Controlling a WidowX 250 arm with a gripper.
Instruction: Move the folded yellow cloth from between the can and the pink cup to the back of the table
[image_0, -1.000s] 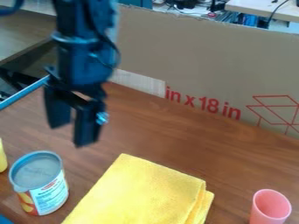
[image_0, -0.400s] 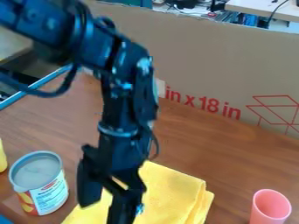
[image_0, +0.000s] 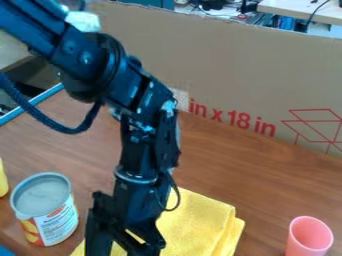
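Over the yellow cloth (image_0: 197, 222), your gripper (image_0: 121, 249) points down because the arm (image_0: 97, 62) bends above it; fingers well parted, nothing seen held, cloth contact unclear. Folding layers the cloth. On opposite sides of it, can (image_0: 50, 215) and pink cup (image_0: 310, 237) stand on their bases.

Single fixed camera, above table, looking down at slant, fairly near.

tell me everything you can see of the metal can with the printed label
The cylindrical metal can stands upright on the brown wood-grain table, apart from the folded yellow cloth. Its dull grey top looks flat within a raised rim. The printed label shows white, red and orange-yellow areas. Only the table is seen touching it.
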